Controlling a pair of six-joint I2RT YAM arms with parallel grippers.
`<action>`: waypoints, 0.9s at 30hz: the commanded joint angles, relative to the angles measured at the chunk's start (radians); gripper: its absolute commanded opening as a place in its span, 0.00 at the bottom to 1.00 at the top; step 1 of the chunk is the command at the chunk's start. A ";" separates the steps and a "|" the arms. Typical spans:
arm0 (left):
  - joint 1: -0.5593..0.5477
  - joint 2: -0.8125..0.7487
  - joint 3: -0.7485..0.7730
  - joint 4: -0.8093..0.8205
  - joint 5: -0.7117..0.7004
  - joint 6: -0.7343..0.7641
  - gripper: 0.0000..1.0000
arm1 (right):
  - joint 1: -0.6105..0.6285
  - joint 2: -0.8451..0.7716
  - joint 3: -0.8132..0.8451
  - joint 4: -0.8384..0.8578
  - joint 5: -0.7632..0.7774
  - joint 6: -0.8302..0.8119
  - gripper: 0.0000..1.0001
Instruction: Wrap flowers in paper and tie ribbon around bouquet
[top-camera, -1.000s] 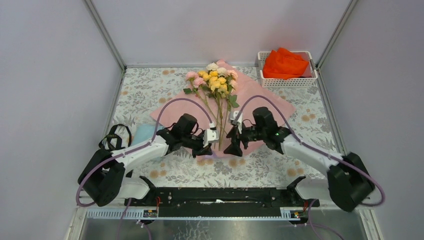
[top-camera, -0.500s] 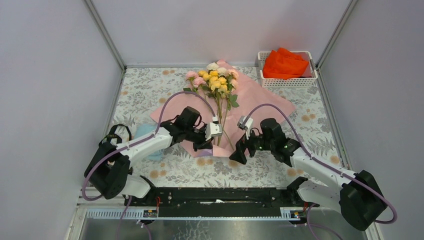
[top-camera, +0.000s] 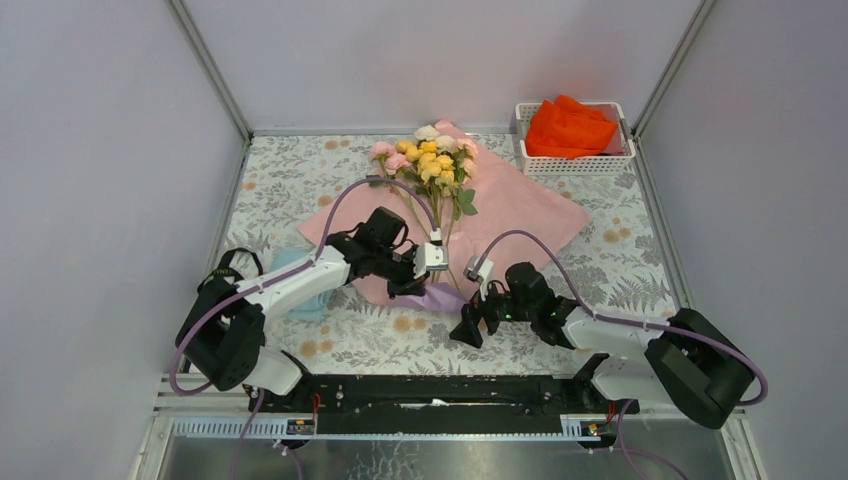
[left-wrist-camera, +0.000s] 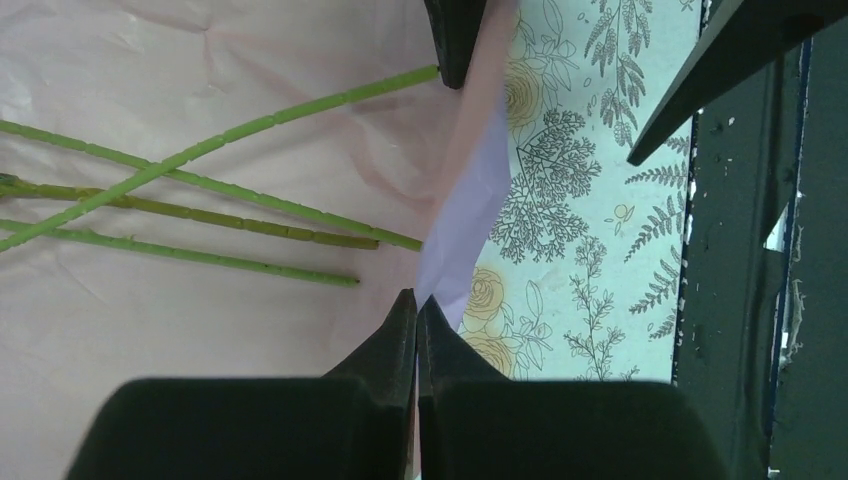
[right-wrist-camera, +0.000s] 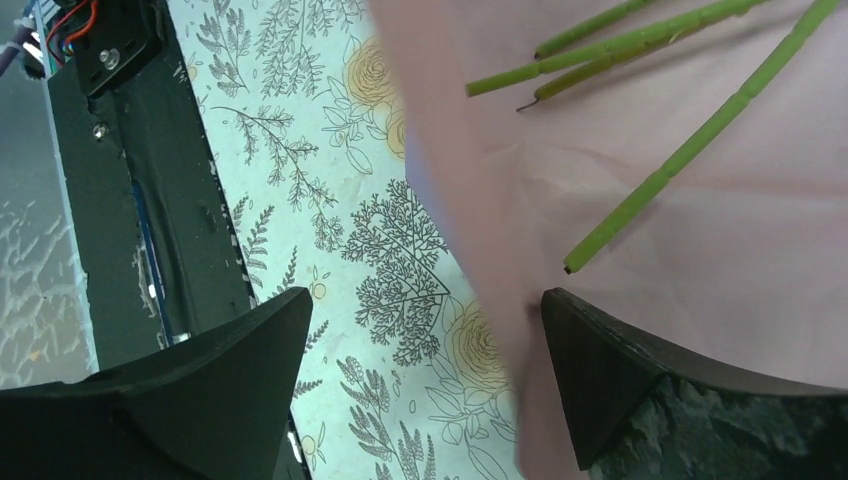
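Left gripper (left-wrist-camera: 416, 300) is clamped tight on the near corner of the paper (top-camera: 520, 200), and that corner is turned up with its lilac underside showing. The flowers (top-camera: 432, 158) lie on the pink face, stems toward the arms. Right gripper (right-wrist-camera: 425, 305) gapes wide, holding nothing, straddling the paper's near edge.

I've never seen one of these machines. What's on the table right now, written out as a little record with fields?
flowers: lying on the paper, blooms at the far end, stems pointing to the near side
paper: pink face up, near corner lifted, lilac underside showing
left hand: shut on that lifted corner
right hand: open, holding nothing, low by the paper's near edge
basket: far right, orange cloth inside
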 joint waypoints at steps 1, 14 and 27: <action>0.004 -0.002 0.035 -0.033 0.003 0.027 0.00 | 0.031 0.047 -0.010 0.136 0.079 0.058 0.88; 0.005 -0.001 0.009 -0.066 -0.039 0.061 0.06 | 0.011 0.002 0.042 0.014 0.092 0.128 0.00; 0.033 0.074 0.003 -0.126 -0.078 0.040 0.72 | -0.132 0.135 0.201 -0.135 0.002 0.168 0.00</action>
